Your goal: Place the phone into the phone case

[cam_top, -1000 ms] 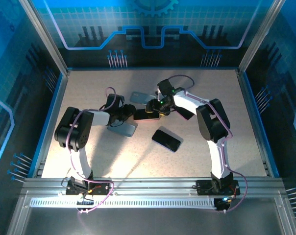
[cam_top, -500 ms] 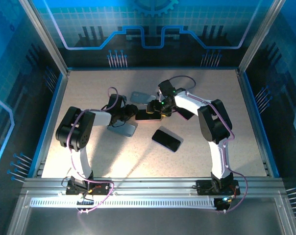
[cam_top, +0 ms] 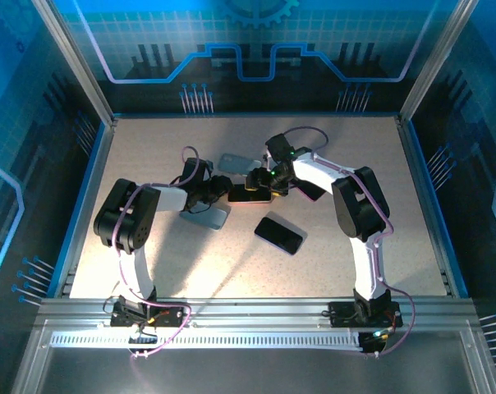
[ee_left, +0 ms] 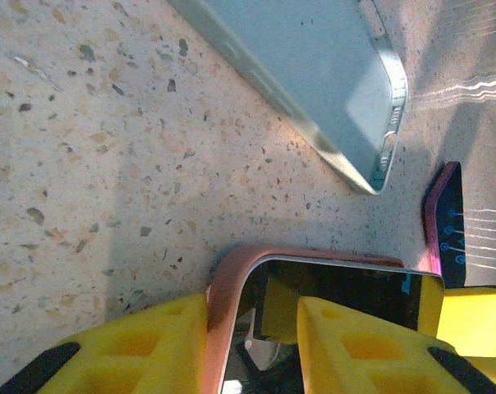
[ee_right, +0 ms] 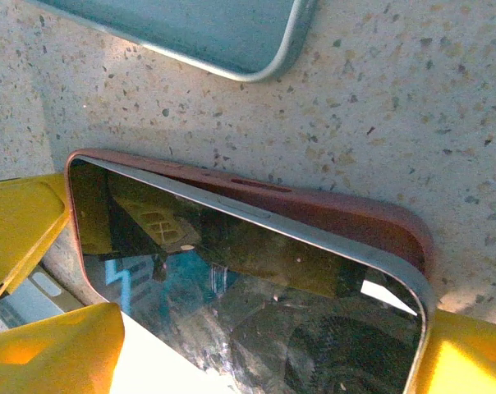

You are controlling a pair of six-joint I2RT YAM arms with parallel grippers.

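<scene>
mid-table, the phone (ee_right: 231, 263) lies tilted in the pink case (ee_right: 314, 209), one long edge proud of the rim. the left gripper (ee_left: 252, 316) stands part open at the case end; the right gripper (ee_right: 256, 328), fingers spread, should press that edge flat evenly.

Glossy black glass phone (ee_right: 256, 312) mirroring its surroundings, thin silvery metal-looking rim, matt dusty-pink phone case (ee_right: 330, 209) with a soft rubbery look, smooth satin blue-grey case (ee_left: 314, 74) just beyond, matt speckled stone-like tabletop (ee_left: 108, 164), ribbed aluminium rail (cam_top: 231, 310) along the near edge
</scene>
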